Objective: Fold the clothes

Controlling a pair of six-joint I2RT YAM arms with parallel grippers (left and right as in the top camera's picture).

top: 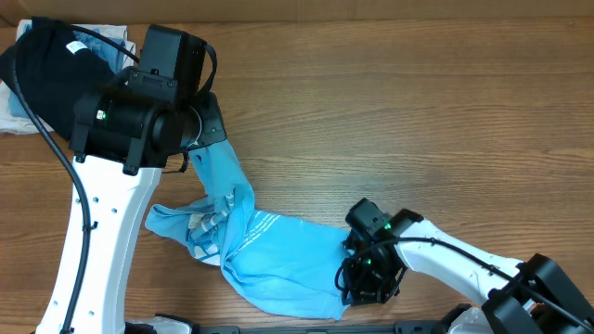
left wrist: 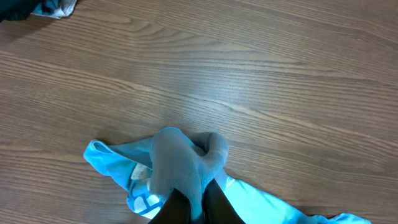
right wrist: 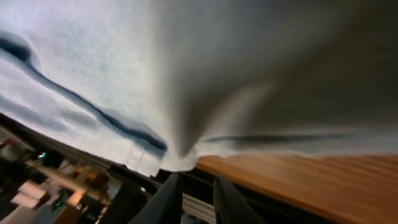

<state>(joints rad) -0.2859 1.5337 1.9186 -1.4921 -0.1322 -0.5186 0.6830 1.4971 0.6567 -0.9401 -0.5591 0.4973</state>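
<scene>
— Wood-grain desk [top: 418, 111] is shown from above. Where is the light blue t-shirt [top: 278, 260] found?

— It is stretched in a crumpled band across the lower middle of the overhead view. One end is drawn up to the left arm [top: 102, 213] and the other is met by the right arm [top: 464, 264]. White lettering [top: 263, 223] is seen near its middle.

— How are the left jaws set?

— They are closed together on a gathered bunch of the t-shirt's cloth, which is seen humped up in front of them in the left wrist view.

— And the right jaws?

— They are slightly open at the t-shirt's lower right edge. Cloth lies in front of them in the right wrist view.

— What else is pictured?

— A black folded shirt [top: 46, 65] is laid over pale garments [top: 14, 116] at the far left corner, well apart from the t-shirt.
</scene>
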